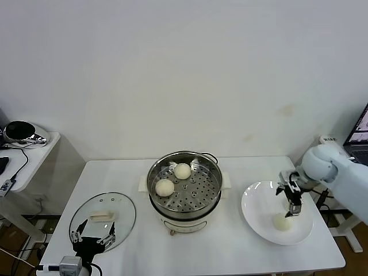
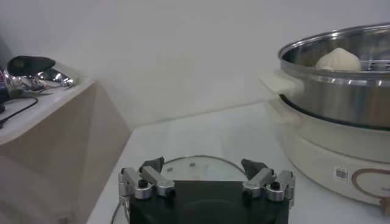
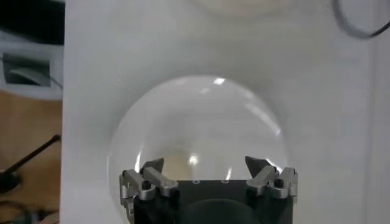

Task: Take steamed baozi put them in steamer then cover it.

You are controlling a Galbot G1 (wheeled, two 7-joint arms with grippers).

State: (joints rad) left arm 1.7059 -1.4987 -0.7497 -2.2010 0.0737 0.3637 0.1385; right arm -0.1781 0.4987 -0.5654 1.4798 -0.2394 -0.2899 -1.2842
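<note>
The steamer (image 1: 184, 198) stands mid-table with two baozi on its perforated tray, one at the back (image 1: 182, 171) and one at the left (image 1: 165, 187). A third baozi (image 1: 282, 222) lies on the white plate (image 1: 261, 201) at the right. My right gripper (image 1: 292, 211) hangs open just above that baozi. In the right wrist view it (image 3: 205, 164) is over the plate (image 3: 195, 109) and empty. The glass cover (image 1: 118, 213) lies flat at the left. My left gripper (image 1: 93, 234) is open over its near edge. In the left wrist view it (image 2: 203, 165) faces the back wall, with the steamer (image 2: 341, 97) off to the right.
A low side table with a black-and-chrome object (image 1: 23, 132) and cables stands to the left. A monitor edge (image 1: 361, 132) and a cable lie beyond the table's right end. The wall runs close behind the table.
</note>
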